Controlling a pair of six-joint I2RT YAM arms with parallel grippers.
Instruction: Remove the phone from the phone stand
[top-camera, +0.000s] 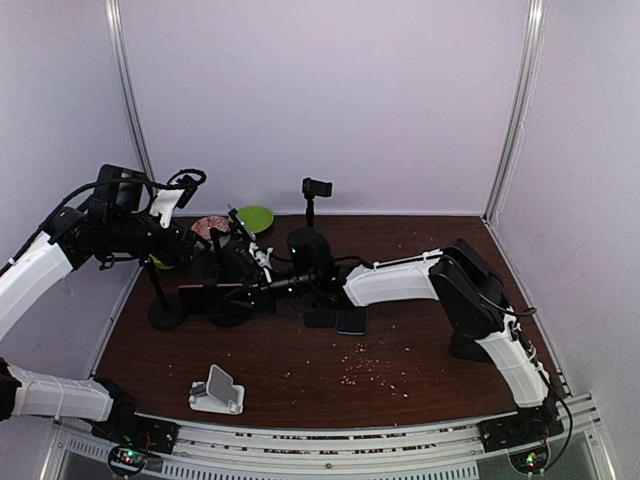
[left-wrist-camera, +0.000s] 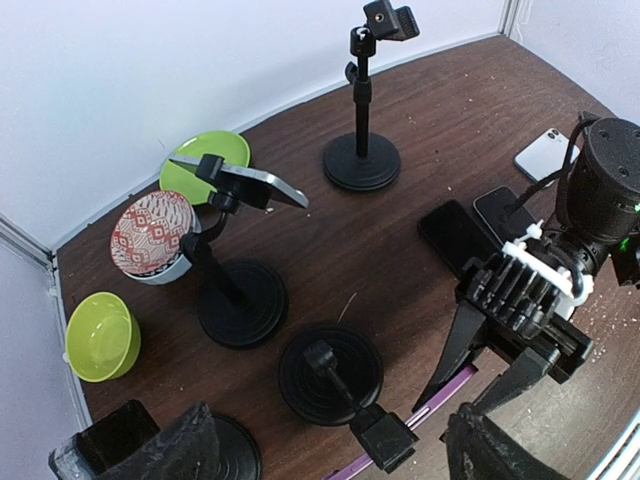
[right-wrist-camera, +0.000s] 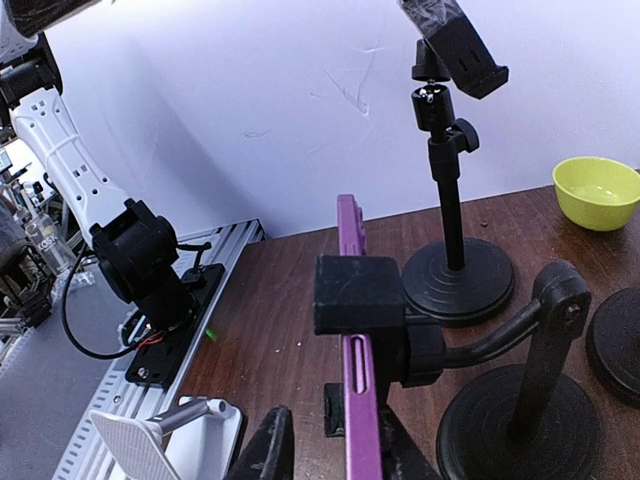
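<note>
Straddling purple phone, right hand

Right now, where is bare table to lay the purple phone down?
Near-centre strip between the white stand and the right arm's base: bare wood, only crumbs. The far-right corner behind that arm is free too. Crowded: the black stands and bowls at left, and phones lying flat mid-table.

A tall black stand with an empty clamp rises at the back of the brown table. To its left sit a green bowl, then a red patterned bowl, then a 2nd green bowl. In front of it, lying flat, are a dark phone, a 2nd dark phone just beside that, and a pale phone. Well nearer and left of it stands a white holder, and crumbs are scattered nearer too.
</note>
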